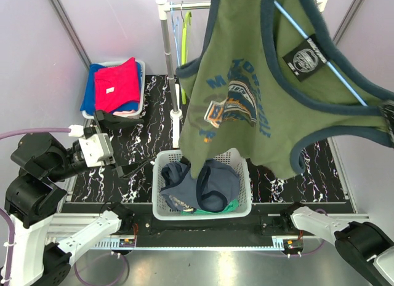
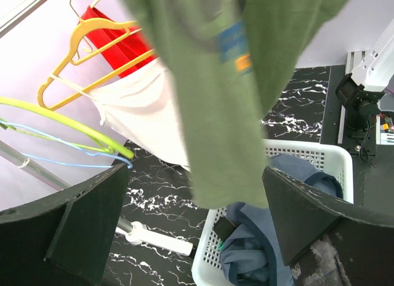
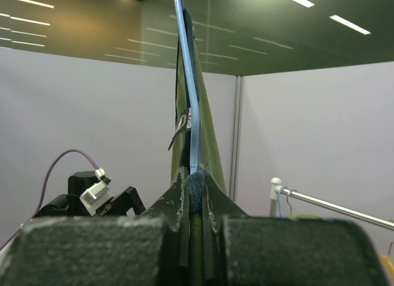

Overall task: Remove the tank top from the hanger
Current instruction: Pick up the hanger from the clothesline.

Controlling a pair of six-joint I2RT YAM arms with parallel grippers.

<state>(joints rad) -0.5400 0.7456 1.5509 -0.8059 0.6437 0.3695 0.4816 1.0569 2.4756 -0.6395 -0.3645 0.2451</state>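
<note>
The olive green tank top [image 1: 246, 95] with navy trim hangs high over the table, still on a thin blue hanger [image 1: 335, 71]. Its lower hem dangles just above the white basket [image 1: 161, 194]. My right gripper [image 1: 388, 117] is at the far right, shut on the navy strap edge. In the right wrist view the right gripper [image 3: 196, 181] pinches that trim, and the blue hanger [image 3: 189, 83] rises straight out of it. My left gripper [image 1: 123, 144] stands wide open left of the basket, holding nothing. In its wrist view the left gripper [image 2: 197, 194] faces the tank top [image 2: 246, 83].
A clothes rack pole [image 1: 166, 58] stands behind the basket, with green and blue hangers [image 1: 181, 34] on its rail. A yellow hanger [image 2: 80, 52] carries a white garment, with a red one on another hanger behind it. A bin of folded red and blue clothes [image 1: 117, 86] sits at the back left. The basket holds dark blue clothing [image 1: 206, 184].
</note>
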